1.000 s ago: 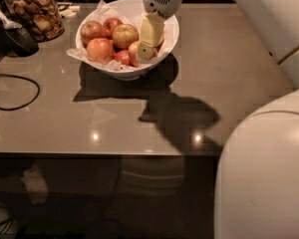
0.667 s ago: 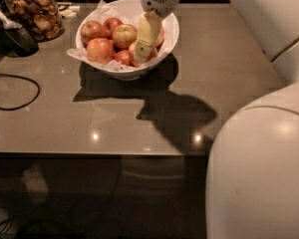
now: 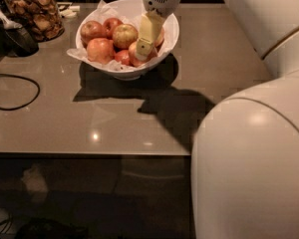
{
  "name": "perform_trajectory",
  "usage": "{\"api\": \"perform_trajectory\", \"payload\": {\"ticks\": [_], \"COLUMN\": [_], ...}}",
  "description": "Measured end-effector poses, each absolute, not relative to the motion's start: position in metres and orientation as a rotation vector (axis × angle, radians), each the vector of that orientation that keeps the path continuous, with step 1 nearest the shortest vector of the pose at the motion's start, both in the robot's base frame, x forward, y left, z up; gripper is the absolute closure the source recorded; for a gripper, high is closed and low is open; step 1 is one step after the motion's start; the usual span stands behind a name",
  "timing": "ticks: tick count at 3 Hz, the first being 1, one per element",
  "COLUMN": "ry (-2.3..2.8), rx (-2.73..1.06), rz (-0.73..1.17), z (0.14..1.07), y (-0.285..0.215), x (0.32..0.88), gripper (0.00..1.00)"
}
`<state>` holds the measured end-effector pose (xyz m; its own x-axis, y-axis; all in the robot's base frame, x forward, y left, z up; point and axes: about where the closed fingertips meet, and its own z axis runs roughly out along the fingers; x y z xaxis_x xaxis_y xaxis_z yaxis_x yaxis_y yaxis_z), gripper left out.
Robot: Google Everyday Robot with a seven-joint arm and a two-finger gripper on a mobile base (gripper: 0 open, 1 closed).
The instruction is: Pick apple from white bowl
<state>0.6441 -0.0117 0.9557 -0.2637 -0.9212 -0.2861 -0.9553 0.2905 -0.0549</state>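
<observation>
Gripper (image 3: 143,50) dropped slightly lower into white bowl (image 3: 170,40) vs 1 s ago. Apple (image 3: 133,55) sits right at its tip, still in bowl. Open/closed: can't tell. Prob. pre-grasp, no lift yet.

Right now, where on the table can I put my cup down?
The bare table right of the bowl is free, and so is the wide front strip between the bowl and the near edge. The back left is crowded: jar and cable. The hand is down in the bowl among the apples.
</observation>
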Motion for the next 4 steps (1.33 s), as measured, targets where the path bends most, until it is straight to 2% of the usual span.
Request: {"api": "perform_trajectory", "payload": {"ticks": [4], "ry": [2.370], "rx": [-1.695], "rz": [0.258], "z": [0.934], "y": [-0.008], "x": [0.649], "gripper": [0.16]}}
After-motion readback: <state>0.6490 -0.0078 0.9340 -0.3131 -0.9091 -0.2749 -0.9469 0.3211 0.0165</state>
